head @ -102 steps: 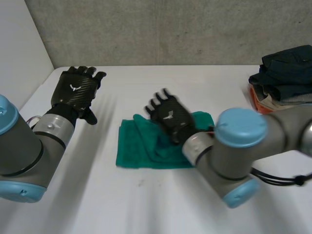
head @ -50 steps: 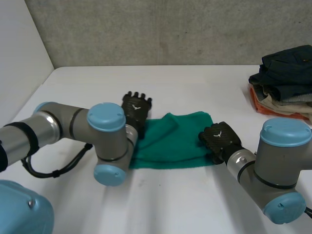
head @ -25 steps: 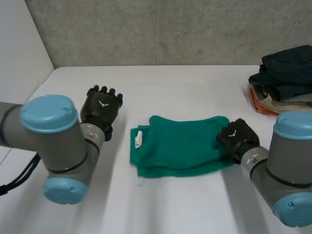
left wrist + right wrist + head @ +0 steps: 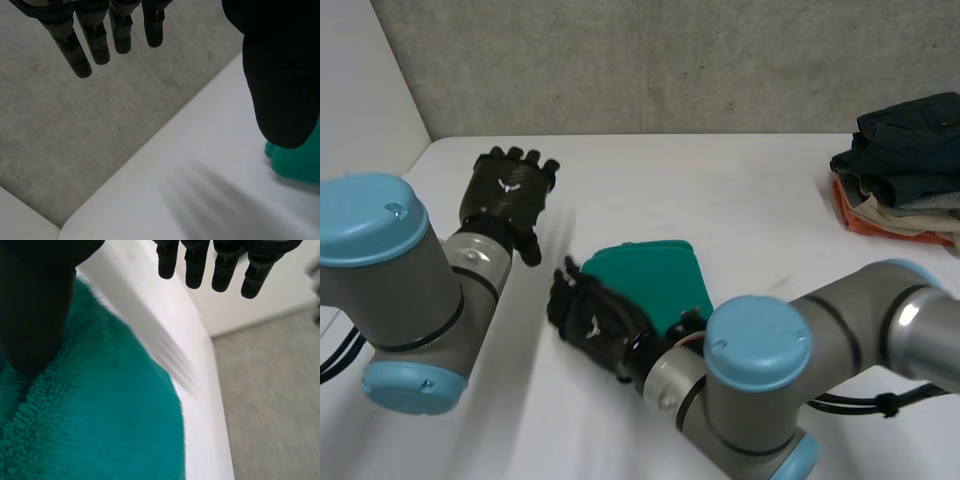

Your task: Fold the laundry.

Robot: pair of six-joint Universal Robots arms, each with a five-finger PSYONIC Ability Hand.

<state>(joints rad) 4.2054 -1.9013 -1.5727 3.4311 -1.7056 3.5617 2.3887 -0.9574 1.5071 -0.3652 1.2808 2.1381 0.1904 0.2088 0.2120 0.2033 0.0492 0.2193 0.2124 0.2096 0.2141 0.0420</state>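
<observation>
Head view: right hand over green towel.

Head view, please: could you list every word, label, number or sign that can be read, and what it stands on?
No words or numbers can be read.
A small white emblem, no letters, on the back of the left hand.
The same emblem on the back of the right hand.
No text on the towel or the clothes pile.

Right robot hand, fingers straight; green towel under its palm; white table beside.
</observation>
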